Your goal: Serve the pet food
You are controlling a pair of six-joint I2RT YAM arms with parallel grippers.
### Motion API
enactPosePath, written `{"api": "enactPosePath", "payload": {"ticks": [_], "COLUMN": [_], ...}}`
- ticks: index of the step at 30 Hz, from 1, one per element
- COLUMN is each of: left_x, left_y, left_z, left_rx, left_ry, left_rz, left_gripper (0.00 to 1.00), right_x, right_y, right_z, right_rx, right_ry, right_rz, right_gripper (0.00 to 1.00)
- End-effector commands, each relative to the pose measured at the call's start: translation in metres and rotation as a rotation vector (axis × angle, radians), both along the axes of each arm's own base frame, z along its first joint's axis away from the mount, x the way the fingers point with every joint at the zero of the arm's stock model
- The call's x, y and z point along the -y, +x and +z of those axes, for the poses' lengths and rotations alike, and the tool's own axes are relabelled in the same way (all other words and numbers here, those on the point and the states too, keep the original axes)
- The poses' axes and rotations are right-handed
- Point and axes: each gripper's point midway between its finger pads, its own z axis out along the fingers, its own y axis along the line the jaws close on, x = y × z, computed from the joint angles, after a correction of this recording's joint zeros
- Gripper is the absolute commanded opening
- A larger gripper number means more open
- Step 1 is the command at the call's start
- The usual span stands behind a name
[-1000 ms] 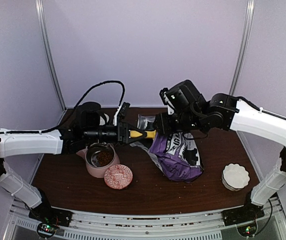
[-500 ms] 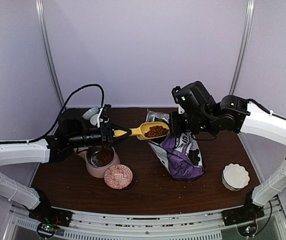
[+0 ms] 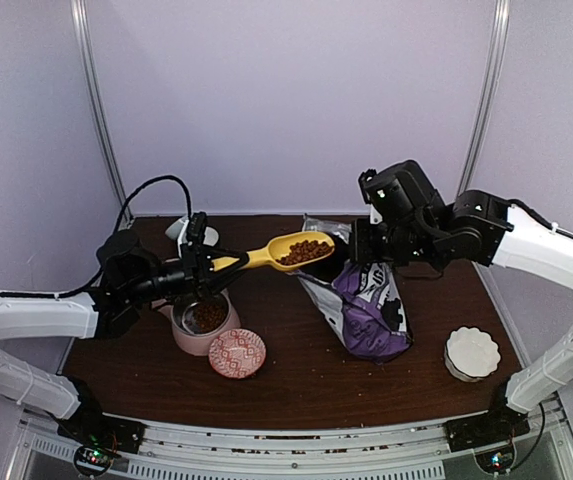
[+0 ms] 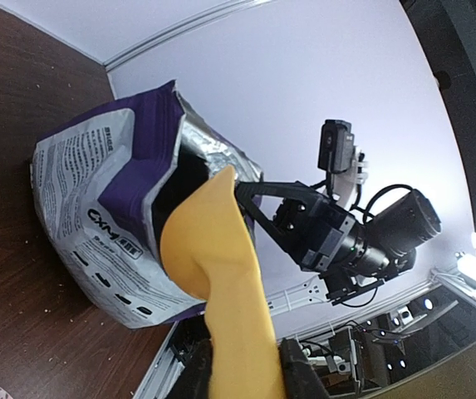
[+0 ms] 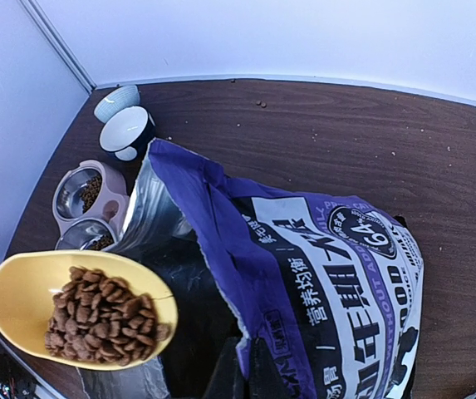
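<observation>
Basically mid-serve: scoop loaded, pour not done

On the table, the purple bag stands open toward the back edge, right of centre. The right gripper is pressed together on the bag's mouth edge, holding it up. The pink feeder sits left of centre. The yellow scoop hangs in the air between bag mouth and feeder, its handle pinched in the left gripper. The pet food is a fair heap in the scoop, clear of the bag.

Judgement: scooping is done for this load. What is left is the carry over the feeder and the tip. Whether more loads are needed can't be told.

Views:
- Top: the only one with the whole layout. It adds a white scalloped bowl near the front-right corner and a pink patterned dish just in front of the feeder. It shows kibble in one feeder bowl; the left arm hides the other.
- Right wrist: both feeder bowls have kibble in them. A small white-lined bowl sits near the back-left corner.
- Left wrist: only the scoop's underside, no kibble visible. It does show the bag's foil lining.
</observation>
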Motion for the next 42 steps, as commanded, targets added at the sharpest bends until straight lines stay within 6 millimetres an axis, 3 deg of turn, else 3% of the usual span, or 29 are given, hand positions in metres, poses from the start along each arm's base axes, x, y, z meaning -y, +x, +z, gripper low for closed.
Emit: {"api": "enactPosePath", "payload": {"ticks": [1, 12, 20, 24, 34, 42], "left_x": [-0.015, -0.014, -0.039, -0.067, -0.159, -0.236], "left_y": [-0.014, -0.023, 0.002, 0.021, 0.043, 0.047], "left_z": [0.037, 0.052, 0.029, 0.002, -0.046, -0.064], "left_rx": [0.102, 0.154, 0.051, -0.014, -0.084, -0.104], "left_ry": [-0.115, -0.120, -0.053, 0.013, 0.112, 0.132], "left_rz": [-0.031, -0.078, 0.087, 0.198, 0.415, 0.635], "left_gripper": [0.00, 0.00, 0.00, 0.00, 0.00, 0.00], "right_x": [0.020, 0.021, 0.024, 0.025, 0.028, 0.027], "right_y": [0.003, 0.003, 0.002, 0.002, 0.002, 0.003], "right_z": [0.000, 0.001, 0.000, 0.002, 0.001, 0.002], "right_rx": [0.013, 0.014, 0.013, 0.017, 0.017, 0.018], "right_ry": [-0.028, -0.021, -0.016, -0.016, -0.017, -0.014], "right_rz": [-0.055, -0.058, -0.064, -0.066, -0.070, -0.068], "right_gripper": [0.00, 0.00, 0.00, 0.00, 0.00, 0.00]}}
